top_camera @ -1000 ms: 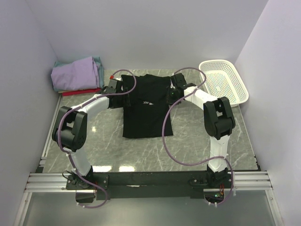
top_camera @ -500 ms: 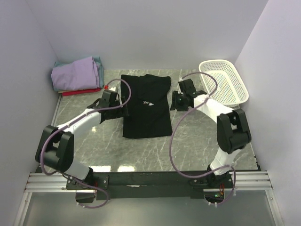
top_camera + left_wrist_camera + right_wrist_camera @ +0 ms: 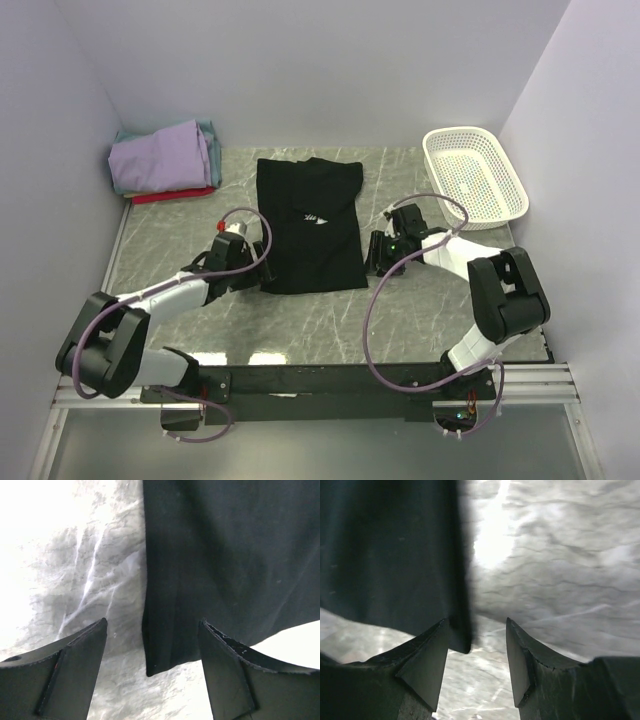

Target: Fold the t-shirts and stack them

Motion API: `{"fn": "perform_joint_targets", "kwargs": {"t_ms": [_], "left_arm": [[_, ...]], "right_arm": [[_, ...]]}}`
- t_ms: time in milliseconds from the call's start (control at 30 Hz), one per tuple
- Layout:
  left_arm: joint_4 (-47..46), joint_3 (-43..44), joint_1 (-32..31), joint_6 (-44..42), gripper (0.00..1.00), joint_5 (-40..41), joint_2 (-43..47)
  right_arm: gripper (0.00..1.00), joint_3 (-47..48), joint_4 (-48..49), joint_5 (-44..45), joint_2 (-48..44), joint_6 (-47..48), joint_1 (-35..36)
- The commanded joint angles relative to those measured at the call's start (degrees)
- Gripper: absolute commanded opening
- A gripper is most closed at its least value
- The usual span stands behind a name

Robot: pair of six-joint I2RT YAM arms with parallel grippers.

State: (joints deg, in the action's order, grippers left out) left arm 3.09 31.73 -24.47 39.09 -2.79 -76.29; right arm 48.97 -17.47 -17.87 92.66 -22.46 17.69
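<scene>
**Top view:** the black t-shirt (image 3: 308,225), sleeves folded in, lies centred on the table (image 3: 430,310). The folded stack (image 3: 165,158) sits at the far-left corner. The left gripper (image 3: 258,272) and right gripper (image 3: 372,258) flank the shirt's near hem.

**Left wrist:** gripper released, straddling the near-left hem corner.

**Right wrist:** gripper likewise empty at the near-right corner, presumably ready for the crosswise fold.

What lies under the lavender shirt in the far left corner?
Under the lavender shirt a red shirt shows at the near edge and a teal shirt along the far side. Their order and anything else beneath are covered.
</scene>
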Motion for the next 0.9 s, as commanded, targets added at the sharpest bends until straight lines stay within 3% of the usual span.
{"fn": "perform_joint_targets", "kwargs": {"t_ms": [0,300,400,567,667,767,800,867], "left_arm": [[-7.6,-3.3,-0.3,2.4,0.79,-2.4,2.2],[-18.4,-9.0,-0.5,4.1,0.76,-8.8,2.0],[-21.1,-10.1,-0.5,5.3,0.71,-11.4,0.6],[-19.9,-10.7,-1.6,6.6,0.55,-11.5,0.7],[-17.2,-11.0,-2.2,6.9,0.46,-10.2,2.4],[-14.1,-11.3,-2.8,6.7,0.34,-9.1,4.9],[-13.0,-11.3,-3.0,6.7,0.30,-8.3,5.4],[-9.9,-11.0,-3.4,6.7,0.14,-7.6,7.5]], "right_arm": [[0.56,-1.8,6.8,-6.8,-3.1,-2.2,-0.2],[0.57,-6.4,11.4,-11.0,-2.8,-5.1,-0.2],[0.57,-7.0,11.6,-11.2,-2.5,-5.2,-0.1],[0.55,-7.8,12.2,-11.8,-2.3,-5.6,0.0],[0.45,-8.7,13.0,-12.7,-1.8,-6.0,0.2],[0.24,-10.4,14.3,-13.2,-1.6,-6.9,0.5],[0.10,-10.7,14.3,-13.2,-1.6,-6.9,0.5],[0.00,-12.1,14.1,-13.2,-2.3,-6.9,0.7]]}}
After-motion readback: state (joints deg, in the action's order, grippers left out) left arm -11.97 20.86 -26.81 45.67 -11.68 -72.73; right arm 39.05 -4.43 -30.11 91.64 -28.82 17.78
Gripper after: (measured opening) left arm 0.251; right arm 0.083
